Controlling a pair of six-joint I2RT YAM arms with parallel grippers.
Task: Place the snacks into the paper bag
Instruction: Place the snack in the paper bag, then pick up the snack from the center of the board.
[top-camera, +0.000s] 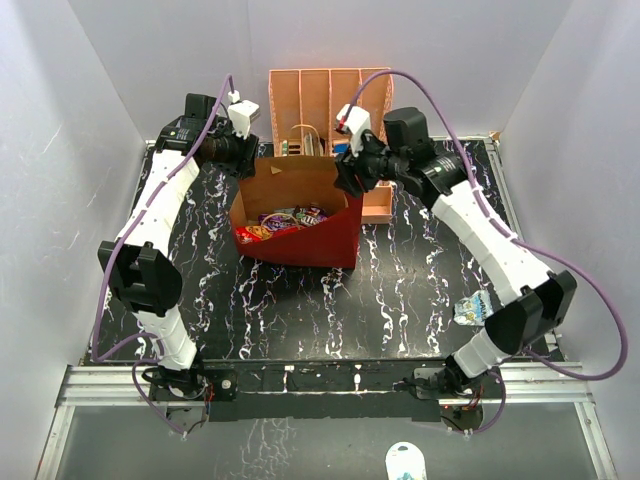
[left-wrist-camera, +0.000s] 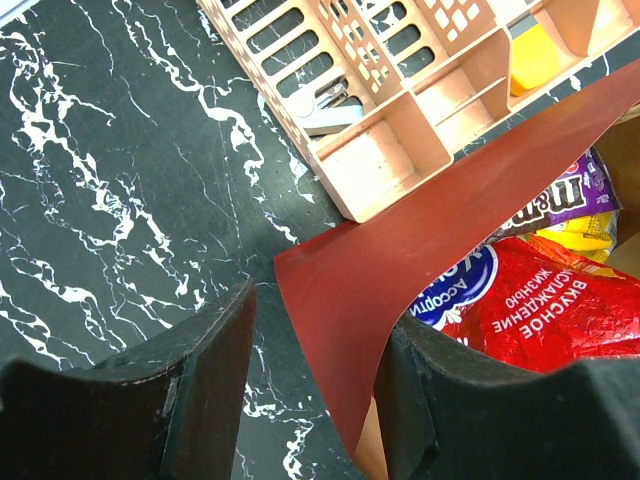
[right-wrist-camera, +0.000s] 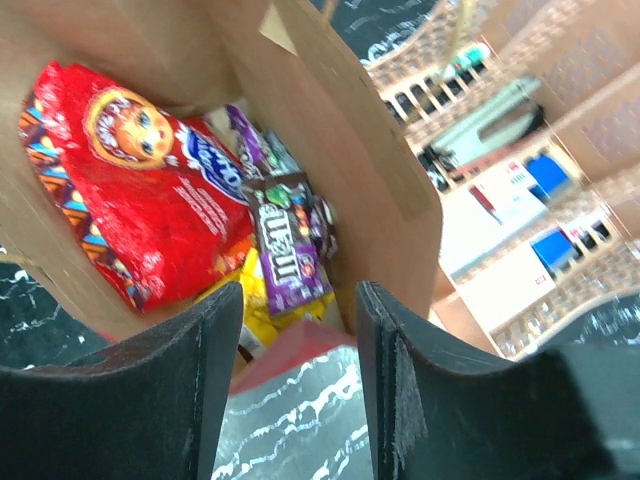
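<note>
Two parted jaws straddling paper bag (top-camera: 325, 242) walls, snacks (top-camera: 288, 220) inside

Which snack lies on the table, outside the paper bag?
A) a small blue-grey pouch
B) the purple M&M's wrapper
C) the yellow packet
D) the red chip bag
A: the small blue-grey pouch lies on the table beside the right arm, while the red chip bag, the purple M&M's wrapper and the yellow packet sit inside the paper bag.

A peach-orange slotted plastic organizer (top-camera: 318, 95) stands upright at the far edge of the black, white-veined marble-patterned surface (top-camera: 300, 315). Small blue-and-white boxes (right-wrist-camera: 548, 175) sit in its compartments. A white oval object (top-camera: 405, 462) lies beyond the near rail.
</note>
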